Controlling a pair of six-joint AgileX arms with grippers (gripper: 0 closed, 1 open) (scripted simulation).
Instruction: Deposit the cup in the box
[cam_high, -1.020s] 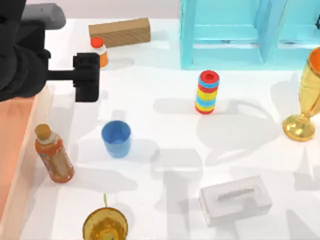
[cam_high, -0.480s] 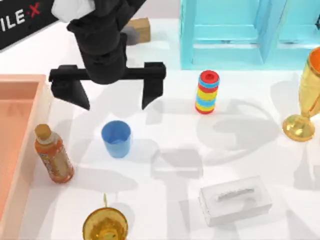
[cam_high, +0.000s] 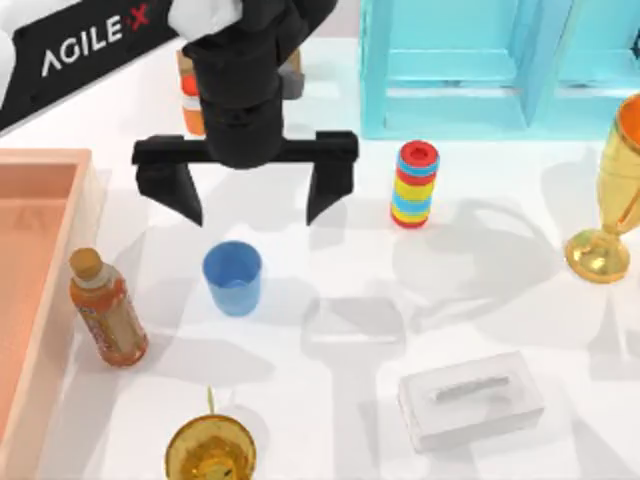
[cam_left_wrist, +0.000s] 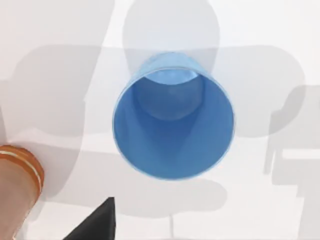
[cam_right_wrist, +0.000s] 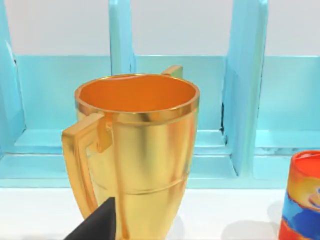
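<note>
Pre-grasp stage. The left gripper hangs above the table with its jaws spread wide and nothing between them, placed just beyond the cup, which stands upright and free near the table's left side. The wide spread appears chosen to straddle the cup's rim; the left wrist view looks straight into the cup's open mouth, suggesting alignment for descent. The box lies along the left edge, open and close at hand for the deposit. An orange bottle stands between cup and box, a likely obstacle. The right arm sits parked, its wrist camera facing a golden goblet.
</note>
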